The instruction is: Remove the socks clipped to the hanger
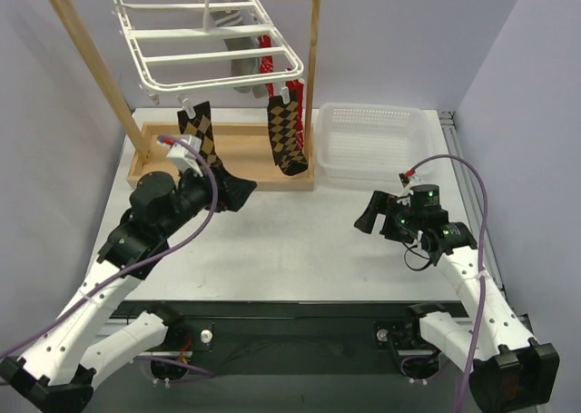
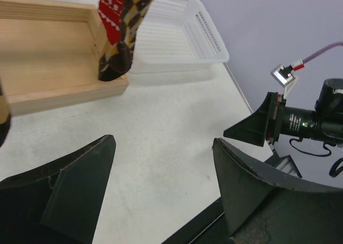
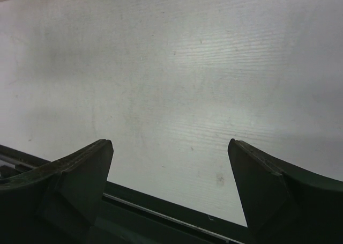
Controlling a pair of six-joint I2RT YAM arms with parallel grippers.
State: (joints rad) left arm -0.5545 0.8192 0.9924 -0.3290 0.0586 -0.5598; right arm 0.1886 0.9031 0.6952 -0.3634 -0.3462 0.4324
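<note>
Hanger [image 1: 213,45]: white frame hung from the top bar of the wooden rack [image 1: 313,86], far left.
Socks: two argyle socks [image 1: 286,136] clipped on the near rim, dangling over the rack's base; red sock [image 1: 266,54] and grey sock [image 1: 243,65] behind.
Left gripper [image 1: 238,192]: jaws wide apart, empty, just beside the left argyle toe.
Right gripper [image 1: 370,213]: spread wide, empty, low over the table [image 1: 300,240], near the white basket [image 1: 372,141].
</note>
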